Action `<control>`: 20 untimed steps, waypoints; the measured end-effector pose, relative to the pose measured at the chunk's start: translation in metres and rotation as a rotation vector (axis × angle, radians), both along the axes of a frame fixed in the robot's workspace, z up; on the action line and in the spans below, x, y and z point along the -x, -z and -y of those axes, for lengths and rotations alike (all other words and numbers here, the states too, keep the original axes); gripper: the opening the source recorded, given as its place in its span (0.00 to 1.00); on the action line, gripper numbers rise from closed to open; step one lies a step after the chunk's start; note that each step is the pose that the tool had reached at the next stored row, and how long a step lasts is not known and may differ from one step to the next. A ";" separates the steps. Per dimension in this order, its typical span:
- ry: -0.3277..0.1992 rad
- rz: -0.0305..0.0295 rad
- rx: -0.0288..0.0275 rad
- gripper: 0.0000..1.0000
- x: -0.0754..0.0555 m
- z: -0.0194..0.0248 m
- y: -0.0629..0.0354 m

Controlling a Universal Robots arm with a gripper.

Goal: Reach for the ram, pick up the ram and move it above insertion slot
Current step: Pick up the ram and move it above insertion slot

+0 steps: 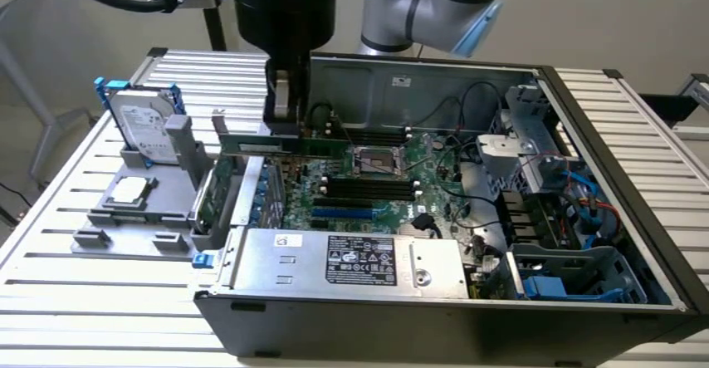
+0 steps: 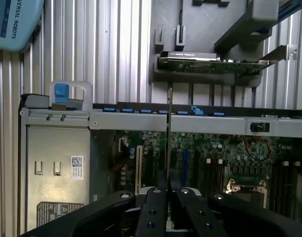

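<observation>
- Pincer [image 1: 286, 119] clamped on the ram [image 1: 290, 146], held edge-up.
- Ram hangs over the motherboard [image 1: 371, 187] of the open computer case [image 1: 443, 318], near its back wall.

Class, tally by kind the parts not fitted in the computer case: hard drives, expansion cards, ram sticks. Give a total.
Hard drive: 1
Expansion card: 1
Ram, held in the gripper: 1
Total: 3
</observation>
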State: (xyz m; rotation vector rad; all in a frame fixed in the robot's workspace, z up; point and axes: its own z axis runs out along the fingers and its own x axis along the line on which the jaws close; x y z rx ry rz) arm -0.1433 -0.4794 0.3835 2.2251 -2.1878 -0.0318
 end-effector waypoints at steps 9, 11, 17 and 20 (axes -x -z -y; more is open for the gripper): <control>-0.001 0.0000 0.0001 0.13 -0.028 -0.0025 0.0000; -0.001 0.0000 0.0000 0.13 -0.034 -0.0037 0.0000; -0.001 0.0000 0.0000 0.13 -0.051 -0.0115 0.0000; -0.001 0.0000 0.0001 0.13 -0.058 -0.0178 0.0000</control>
